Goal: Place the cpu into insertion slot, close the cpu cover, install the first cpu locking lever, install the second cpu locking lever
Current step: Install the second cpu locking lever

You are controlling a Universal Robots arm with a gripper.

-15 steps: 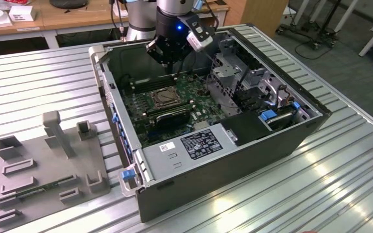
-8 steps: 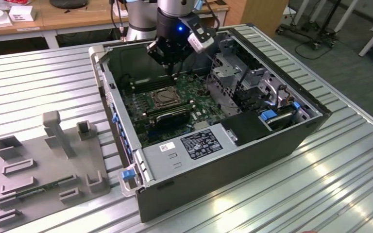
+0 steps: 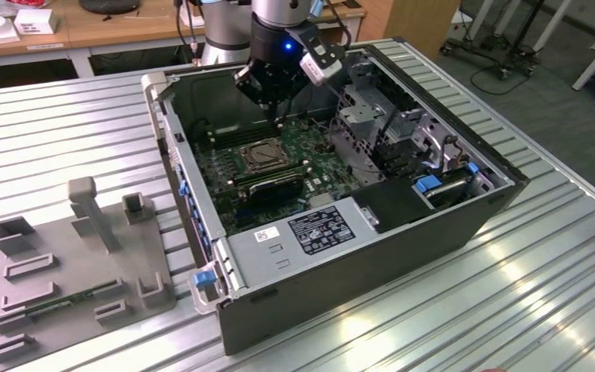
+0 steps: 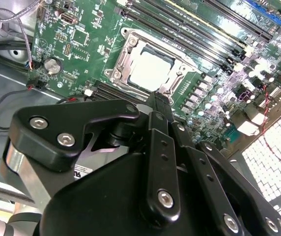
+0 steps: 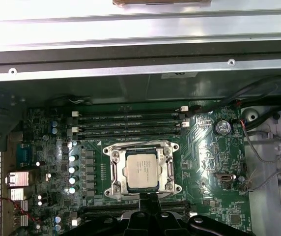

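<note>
The cpu [image 5: 141, 169] lies flat in the insertion slot [image 5: 141, 192] on the green motherboard [image 5: 219, 196], its silvery top showing. The cpu cover [image 5: 115, 169] is down around it as a metal frame. In the second wrist view the cpu [image 4: 150, 71] sits inside the cover [image 4: 123, 61] just beyond my fingertips. My gripper [image 3: 269, 105] hangs above the board inside the open computer case, a little behind the slot [image 3: 259, 155]. Its black fingers [image 4: 161, 147] meet at the tip with nothing between them. I cannot tell whether the locking levers are latched.
The case walls [image 3: 173, 147] ring the board. Black memory slots [image 5: 130, 125] run beside the socket. A drive cage [image 3: 365, 108] and a power supply [image 3: 313, 229] stand to the exterior view's right. Loose cables [image 5: 266, 142] hang near the board. A grey fixture tray [image 3: 70, 263] lies outside the case.
</note>
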